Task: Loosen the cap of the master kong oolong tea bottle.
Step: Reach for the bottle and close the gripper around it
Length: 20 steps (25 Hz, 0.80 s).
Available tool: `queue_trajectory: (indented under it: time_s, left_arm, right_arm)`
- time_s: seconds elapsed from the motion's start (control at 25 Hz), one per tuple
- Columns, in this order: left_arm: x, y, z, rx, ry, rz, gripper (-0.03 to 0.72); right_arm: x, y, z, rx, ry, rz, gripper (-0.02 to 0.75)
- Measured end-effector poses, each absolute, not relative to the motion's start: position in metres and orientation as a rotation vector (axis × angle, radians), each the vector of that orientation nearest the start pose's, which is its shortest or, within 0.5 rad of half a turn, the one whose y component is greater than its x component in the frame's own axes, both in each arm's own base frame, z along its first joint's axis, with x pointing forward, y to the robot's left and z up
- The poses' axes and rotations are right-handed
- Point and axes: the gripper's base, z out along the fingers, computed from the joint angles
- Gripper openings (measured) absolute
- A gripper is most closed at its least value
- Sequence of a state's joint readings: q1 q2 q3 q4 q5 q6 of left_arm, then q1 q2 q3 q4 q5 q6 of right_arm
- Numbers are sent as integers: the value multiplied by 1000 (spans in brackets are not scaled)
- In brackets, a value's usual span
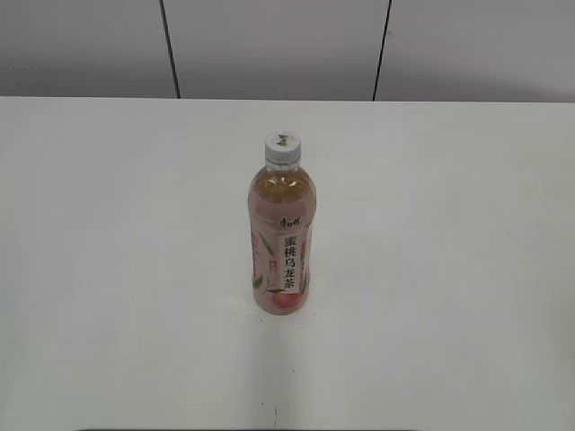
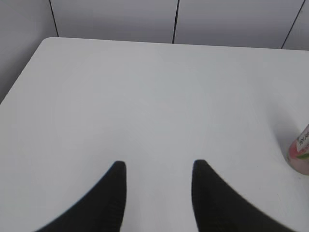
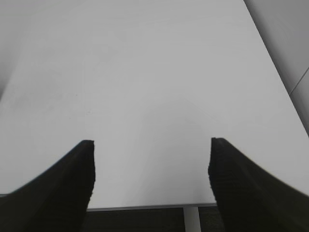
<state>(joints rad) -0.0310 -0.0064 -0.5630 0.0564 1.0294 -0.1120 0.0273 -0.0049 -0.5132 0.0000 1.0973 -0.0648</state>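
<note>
Left gripper [image 2: 157,166] parted, nothing held, hovering over bare white table [image 1: 108,269], with only the bottle's base showing at the far right edge of its view. Centre of table: master kong oolong tea bottle [image 1: 280,238] upright, near full so probably fairly heavy, thin plastic walls likely to dent under a hard squeeze and label likely slick, so best pinned at the labelled waist, with cap [image 1: 282,148] seated on top, small and ridged, to be pinched at the rim. Right gripper [image 3: 152,145] spread wide, also empty, near table's front edge, bottle out of its view.
</note>
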Motion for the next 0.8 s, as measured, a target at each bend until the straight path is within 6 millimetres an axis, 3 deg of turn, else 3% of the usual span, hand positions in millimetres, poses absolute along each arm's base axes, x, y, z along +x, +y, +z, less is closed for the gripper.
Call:
queue_trajectory:
  time_s: [0.6,0.8]
  left_arm:
    - [-13,5,298,-82,1936,-29,280]
    - [-11,4,313,-73,1792,-37,280]
  right_arm:
    - [-9,0,278,-95,2061,-23,554]
    - [-9,0,278,-95,2061,-23,554]
